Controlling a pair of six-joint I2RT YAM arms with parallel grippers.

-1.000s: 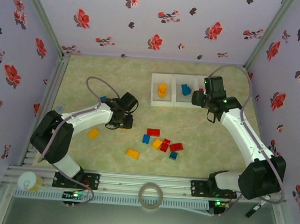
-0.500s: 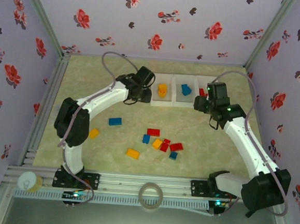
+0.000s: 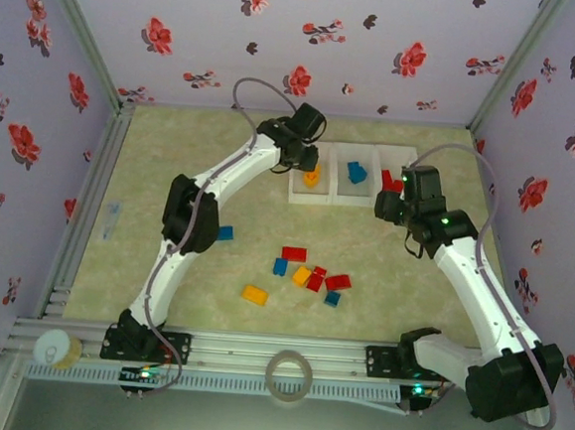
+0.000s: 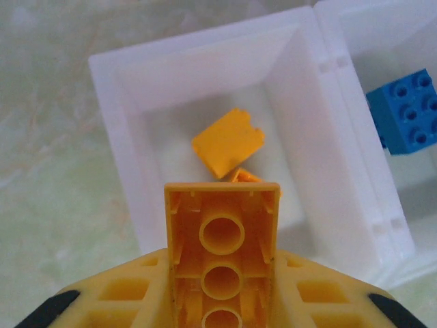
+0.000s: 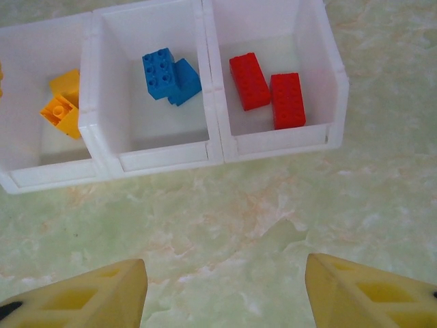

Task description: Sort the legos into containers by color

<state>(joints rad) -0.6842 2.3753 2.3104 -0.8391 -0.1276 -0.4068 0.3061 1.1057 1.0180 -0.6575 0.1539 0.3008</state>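
- left arm has swung from the open table left of the tray [image 3: 328,200] up over the tray's left compartment; right arm has backed off a little from the tray's right end.
- left gripper [image 3: 310,162] is clamped on an orange-yellow brick [image 4: 222,225], hollow underside facing the wrist camera, hanging just above the left compartment. it reads as lined up for a drop: colour matches what's already in there.
- right gripper [image 5: 225,294] has its jaws apart with nothing between them. it hovers on the near side of the tray, facing the middle and right compartments; looks parked clear so the left arm has room.
- tray's left compartment: orange-yellow bricks [image 5: 63,102], two by the look of it, lying tilted against each other.
- middle compartment: blue bricks [image 5: 171,76], touching, at the back left.
- right compartment: two red bricks [image 5: 268,90] side by side, flat.
- no mixed colours in any compartment.
- unsorted, all on the near side of the tray: lone blue brick [image 3: 225,233] off to the left, single orange-yellow one [image 3: 254,294], then a mixed red/blue/yellow cluster [image 3: 308,273].
- sorting roughly half done, by my read.
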